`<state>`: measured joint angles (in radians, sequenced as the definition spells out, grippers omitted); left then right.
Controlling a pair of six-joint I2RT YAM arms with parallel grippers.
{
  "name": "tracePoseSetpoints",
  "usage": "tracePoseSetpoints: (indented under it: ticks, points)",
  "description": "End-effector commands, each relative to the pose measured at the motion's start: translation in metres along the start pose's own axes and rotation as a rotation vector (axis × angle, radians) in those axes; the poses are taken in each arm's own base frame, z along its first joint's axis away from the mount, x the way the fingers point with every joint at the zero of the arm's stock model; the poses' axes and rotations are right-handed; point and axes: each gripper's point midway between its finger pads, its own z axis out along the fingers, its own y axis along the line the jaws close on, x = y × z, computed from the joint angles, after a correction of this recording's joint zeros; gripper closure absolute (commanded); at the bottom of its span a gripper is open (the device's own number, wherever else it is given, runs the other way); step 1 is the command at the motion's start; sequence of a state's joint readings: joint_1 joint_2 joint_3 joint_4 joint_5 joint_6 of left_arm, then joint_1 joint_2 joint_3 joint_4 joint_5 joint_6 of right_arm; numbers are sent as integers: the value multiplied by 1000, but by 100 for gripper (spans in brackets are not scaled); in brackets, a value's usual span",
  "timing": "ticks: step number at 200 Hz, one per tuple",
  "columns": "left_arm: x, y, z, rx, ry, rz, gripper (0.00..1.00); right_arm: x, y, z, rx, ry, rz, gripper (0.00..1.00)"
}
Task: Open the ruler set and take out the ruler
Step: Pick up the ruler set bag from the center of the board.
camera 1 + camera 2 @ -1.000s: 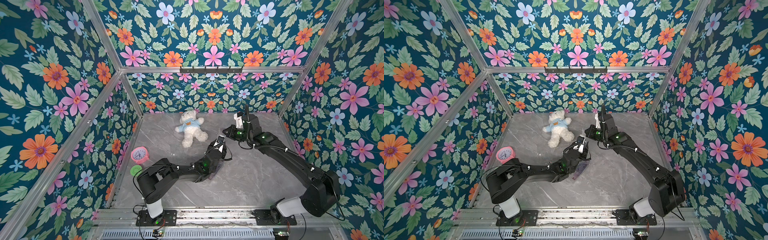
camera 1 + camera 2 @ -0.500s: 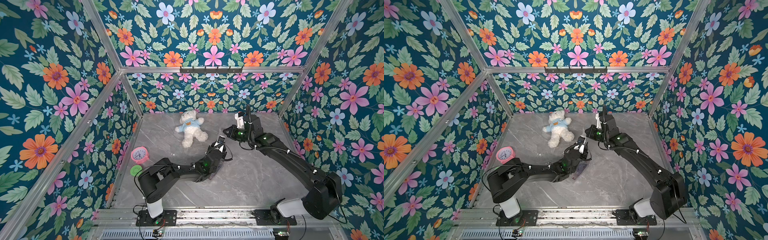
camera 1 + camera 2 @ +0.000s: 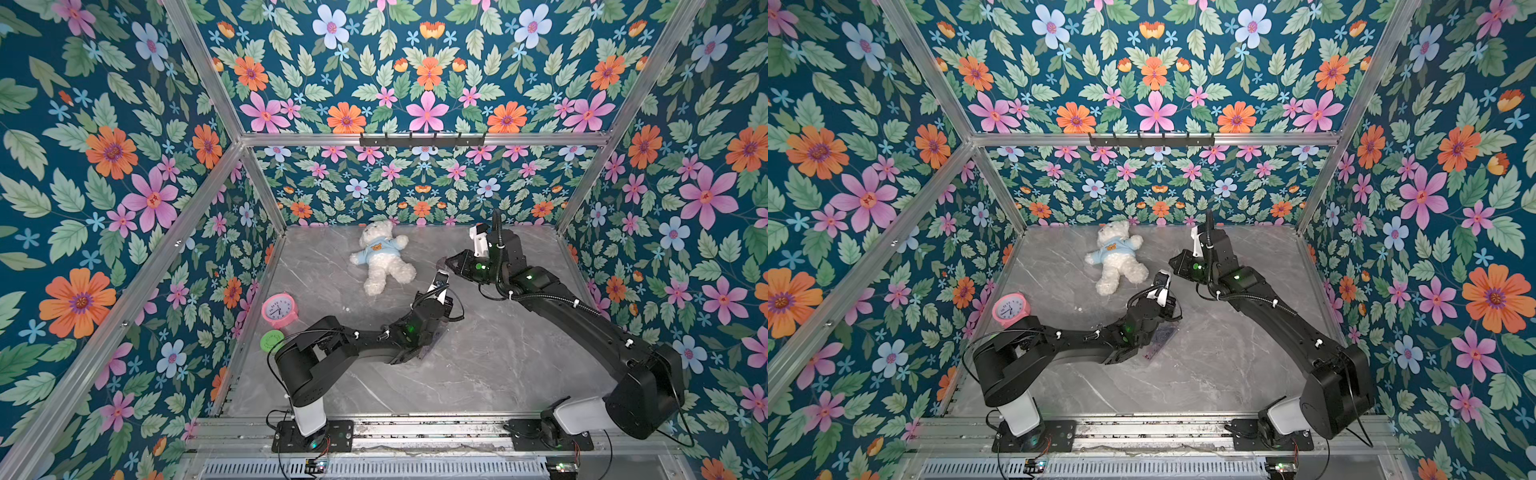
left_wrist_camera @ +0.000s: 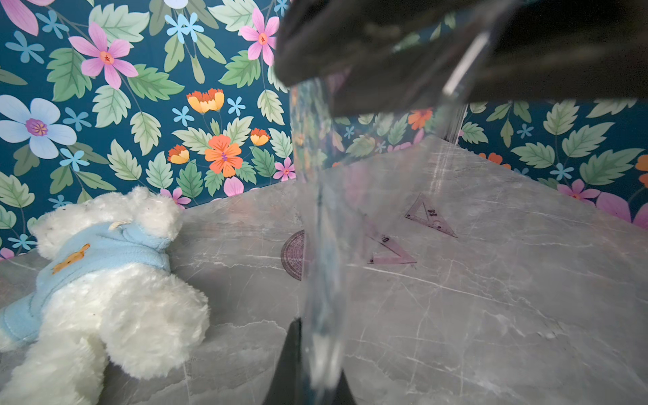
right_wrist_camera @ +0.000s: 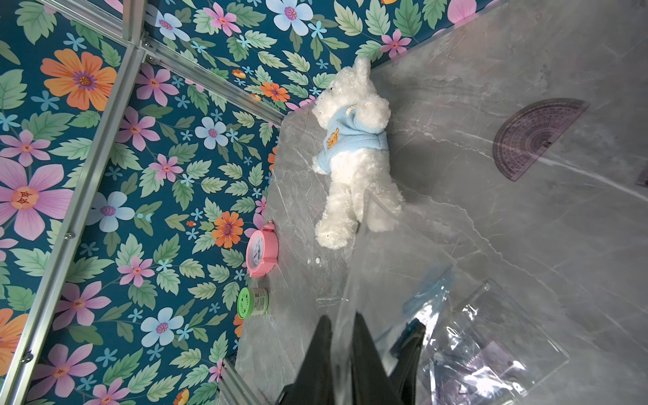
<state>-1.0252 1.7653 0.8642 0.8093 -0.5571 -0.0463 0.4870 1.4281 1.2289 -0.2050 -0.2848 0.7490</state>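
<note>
1. We see the left gripper [image 4: 317, 368] clamped on the clear ruler set pouch [image 4: 322, 245], its film stretching up to the right gripper [image 5: 342, 345].
2. The right one's fingers [image 5: 364, 350] flank that film; pinching or not, we can't tell.
3. A purple ruler [image 5: 491, 364] blurs behind crumpled plastic.

Teddy bear [image 3: 382, 262] at table [image 3: 498, 374] back, protractor [image 5: 536, 136] near it, clock [image 3: 279, 309] left, jar [image 3: 271, 341] before clock

We see teal walls [image 3: 124, 166] strewn with pink, orange and pale-blue flowers, a grey white-veined marble table [image 3: 498, 365], a white teddy bear [image 3: 382, 266] in light blue (orange motif), a pink clock [image 3: 279, 309], a green-lidded jar [image 3: 271, 341], a clear ruler set [image 5: 491, 333], a purple protractor [image 5: 536, 136].
</note>
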Motion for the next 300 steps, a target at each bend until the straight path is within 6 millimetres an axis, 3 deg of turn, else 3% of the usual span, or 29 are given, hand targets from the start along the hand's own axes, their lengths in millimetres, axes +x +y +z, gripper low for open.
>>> tracePoseSetpoints:
  ticks: [1,35,68,91,113,153,191,253,300]
  points:
    - [-7,1,-1,10,-16,-29,100,-4,3,-3,-16,-15,6,78]
    - [-12,5,-6,121,1,-73,100,-16,0,-19,-41,-41,10,62]
    - [-26,0,-15,382,48,-115,100,-25,0,-46,-108,-73,-82,56]
    - [-37,-8,-26,603,105,-143,100,-17,10,-65,-232,-52,-194,55]
    - [-47,-3,-39,799,147,-253,100,-3,26,-88,-395,-23,-306,54]
    - [-60,9,-56,1049,178,-348,100,22,43,-112,-578,22,-467,38]
    - [-70,1,-66,1222,218,-370,100,31,45,-104,-693,84,-475,35]
    - [-68,7,-72,1240,228,-379,100,33,31,-90,-645,85,-496,31]
    - [-80,7,-73,1273,182,-420,100,31,17,-67,-654,85,-459,29]
